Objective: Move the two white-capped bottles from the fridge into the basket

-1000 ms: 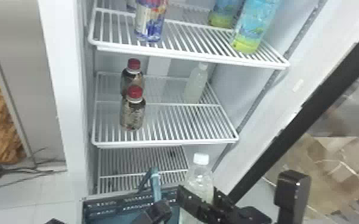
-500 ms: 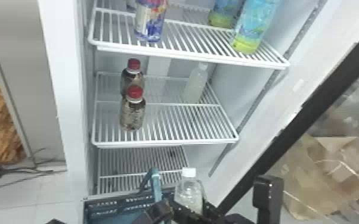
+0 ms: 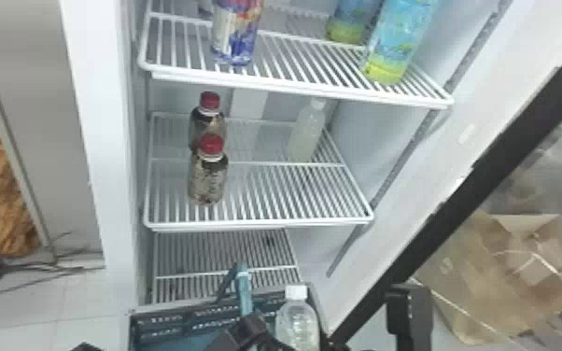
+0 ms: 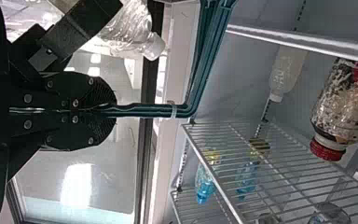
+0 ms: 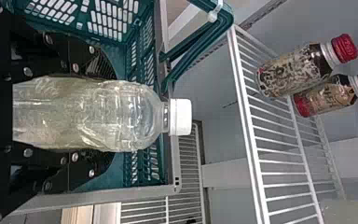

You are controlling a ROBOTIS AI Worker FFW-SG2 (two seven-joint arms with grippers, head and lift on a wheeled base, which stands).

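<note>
Since a moment ago, the bottle (image 5: 135, 114) in my right hand (image 5: 105, 114) has come lower in the head view and a bit to the left. That hand has it tight between two black fingers, white cap away from me. My left hand (image 4: 112, 111) is shut around the handle (image 4: 144, 111) of the green basket (image 3: 168, 322). I think I am at the step of bringing one bottle to the basket. It looks to be over the basket now, with its cap by the rim. Next, I should bring it down inside, clear of that rim, and let go softly, while the left hand holds the handle out of the way. The other white-capped bottle (image 3: 305, 130) stands far back on the middle shelf (image 3: 256, 221), so it will need its own trip. I must not pick the red-capped bottles (image 3: 207, 179) by mistake.
</note>
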